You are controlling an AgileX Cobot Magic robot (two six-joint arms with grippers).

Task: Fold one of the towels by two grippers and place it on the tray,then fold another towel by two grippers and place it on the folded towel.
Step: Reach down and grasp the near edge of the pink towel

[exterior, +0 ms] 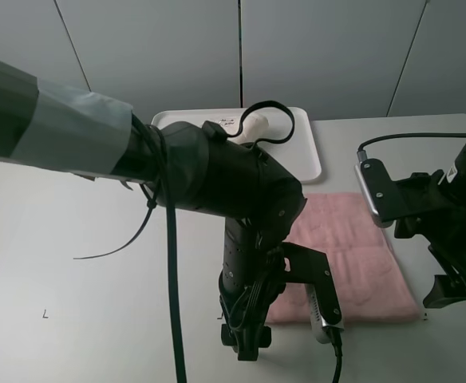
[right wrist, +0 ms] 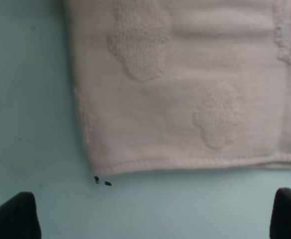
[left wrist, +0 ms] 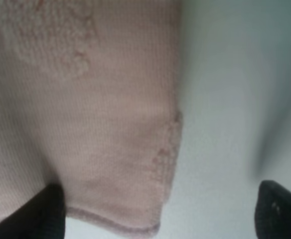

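Note:
A pink towel point(exterior: 353, 255) with raised cloud patterns lies flat on the white table, right of centre. A white tray point(exterior: 309, 152) stands at the back; a pale thing point(exterior: 251, 125) on it is mostly hidden by my left arm. My left gripper point(exterior: 245, 341) is open and low over the towel's near left corner. In the left wrist view the gripper point(left wrist: 163, 214) straddles that corner of the towel point(left wrist: 85, 124). My right gripper point(exterior: 455, 289) is open beside the towel's near right corner. In the right wrist view the gripper point(right wrist: 150, 214) hovers just off the towel point(right wrist: 185, 99) edge.
My left arm point(exterior: 209, 171) with its black cables crosses the middle of the exterior high view and hides part of the tray. Small black marks sit on the table point(exterior: 45, 313), and one lies by the towel corner point(right wrist: 103, 182). Grey wall panels stand behind.

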